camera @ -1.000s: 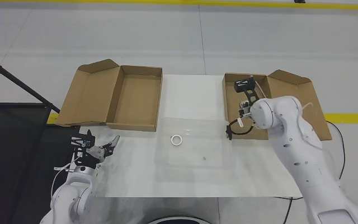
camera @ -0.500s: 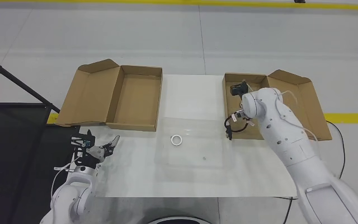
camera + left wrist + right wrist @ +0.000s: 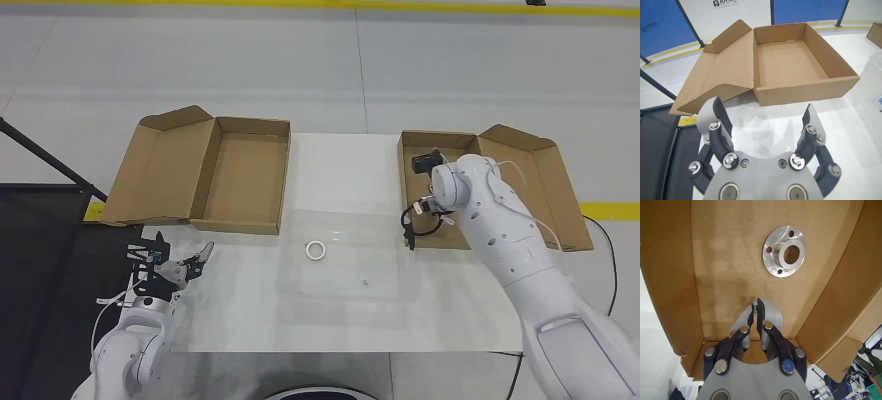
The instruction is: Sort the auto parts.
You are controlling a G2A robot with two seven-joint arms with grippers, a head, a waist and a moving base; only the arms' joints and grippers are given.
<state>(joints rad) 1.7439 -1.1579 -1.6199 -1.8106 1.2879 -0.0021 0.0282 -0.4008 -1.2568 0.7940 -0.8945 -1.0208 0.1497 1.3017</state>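
My right gripper hangs inside the right cardboard box, shut on a small metal screw pinched at its fingertips. A silver flange with a raised hub and three bolt holes lies on the box floor just beyond the gripper. In the top view the right gripper is in the near part of that box. My left gripper is open and holds nothing, low over the table's near left corner. A white ring and a tiny part lie in the clear tray.
An open, empty cardboard box with its lid folded out stands at the far left of the table, just beyond the left gripper. The white table has bare room between the two boxes.
The right arm has swung in over the right box and its gripper has shifted slightly left in the near part. The left arm has not moved.
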